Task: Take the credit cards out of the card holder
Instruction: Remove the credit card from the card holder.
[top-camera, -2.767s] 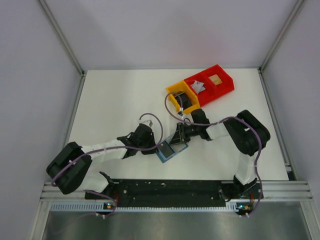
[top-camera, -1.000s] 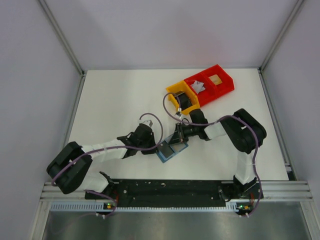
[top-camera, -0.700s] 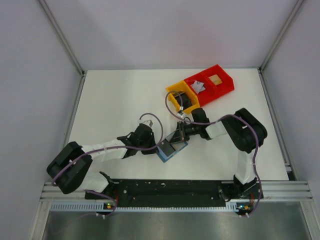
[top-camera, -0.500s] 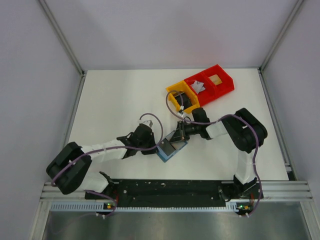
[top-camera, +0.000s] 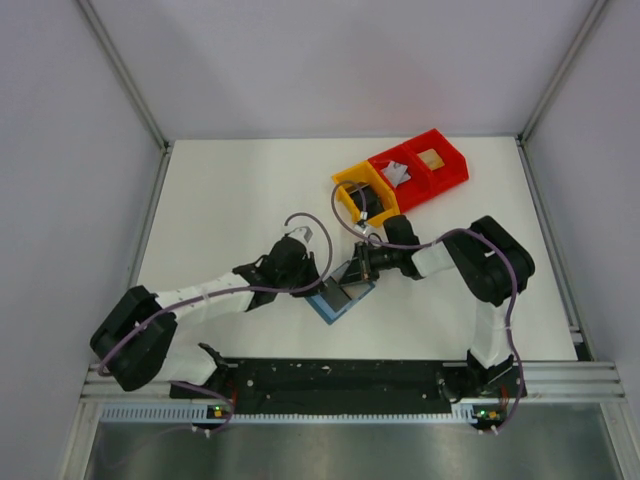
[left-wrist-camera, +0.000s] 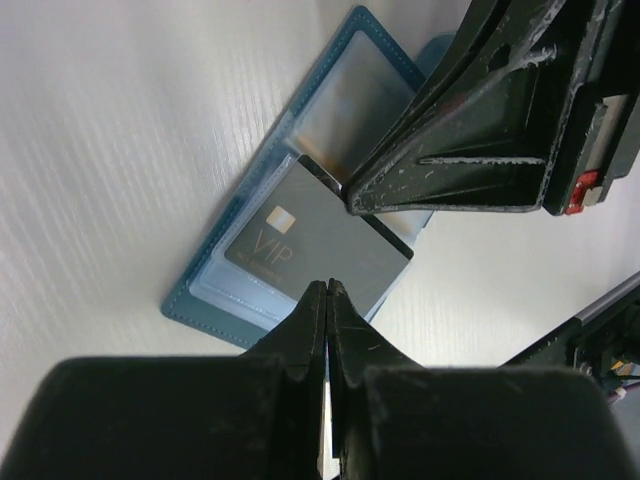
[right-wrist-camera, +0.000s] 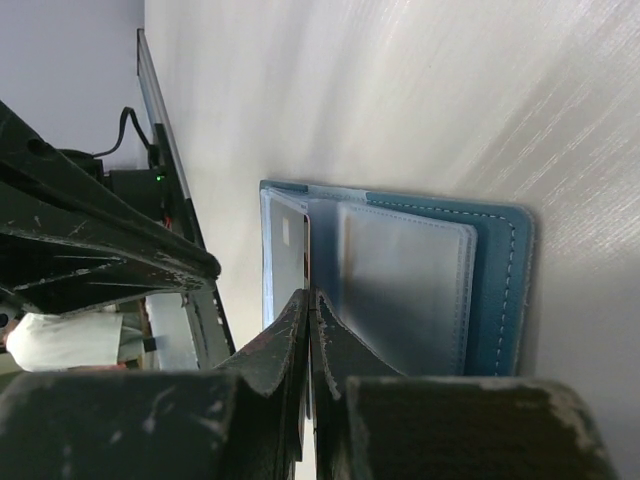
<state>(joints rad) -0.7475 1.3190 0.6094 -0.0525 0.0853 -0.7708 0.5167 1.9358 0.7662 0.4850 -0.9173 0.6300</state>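
The card holder (top-camera: 338, 300) lies open and flat on the surface. Its outer edge is teal and stitched, and the inside has pale, shiny clear pockets. A dark grey card (left-wrist-camera: 315, 245) marked VIP, with a small gold chip, lies face up on the pockets of one half, set askew to the holder's edges. A tan card (top-camera: 432, 158) lies in the far red bin (top-camera: 452, 172).

robot lab cell, white table (top-camera: 230, 200), aluminium frame posts (top-camera: 120, 70), plain walls (top-camera: 340, 60)

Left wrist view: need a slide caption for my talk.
Shut left pincer at the edge of the grey card, right pincer on the open blue card holder.
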